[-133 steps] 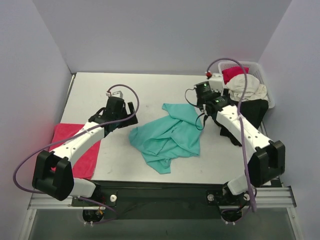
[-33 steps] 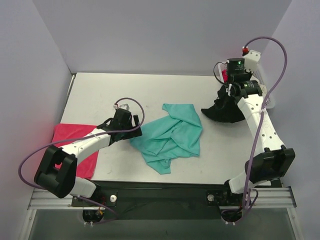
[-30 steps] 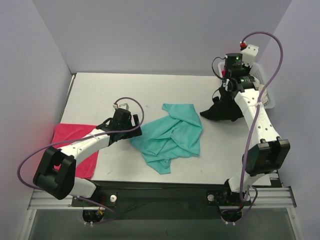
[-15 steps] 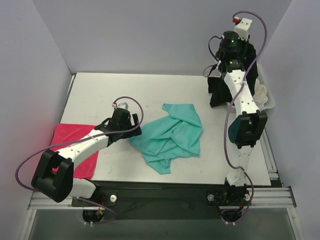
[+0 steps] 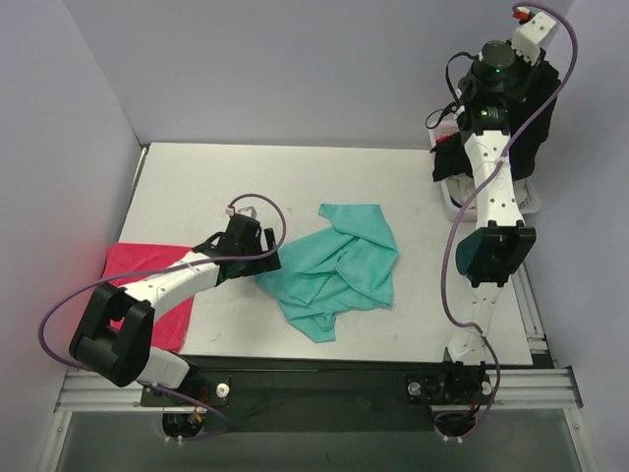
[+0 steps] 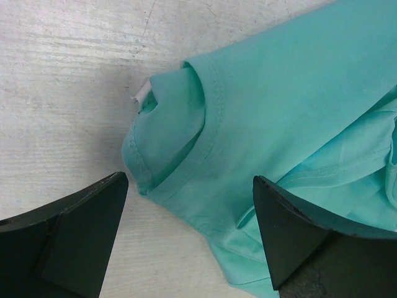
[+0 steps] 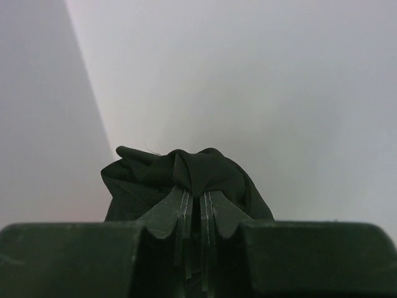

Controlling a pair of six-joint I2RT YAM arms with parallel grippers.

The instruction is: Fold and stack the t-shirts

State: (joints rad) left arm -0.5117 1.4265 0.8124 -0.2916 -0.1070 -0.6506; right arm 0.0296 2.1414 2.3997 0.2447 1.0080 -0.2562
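Jaws of right gripper pressed together on a bunched fold of black t-shirt, raised high over the far right corner, close to the back wall. Rest of that shirt hanging down around the arm, above white basket. Basket tucked into the far right corner of table, contents partly hidden by arm and cloth.

Left gripper spread wide, low over the tabletop, with the stitched left edge of teal t-shirt lying between the jaws; contact with the cloth not clear. Small white tag showing at that edge.

Teal t-shirt crumpled at mid-table, its near tip close to the front edge. Pinkish-red t-shirt flat at the left edge, partly under the left arm, apart from the teal one.

Bare tabletop across the far half, from left wall to basket, and along the near right beside the right arm's base.

Counted in view: at least five t-shirts (one black, one teal, one pinkish-red, white and red ones in the basket), two grippers, one basket.
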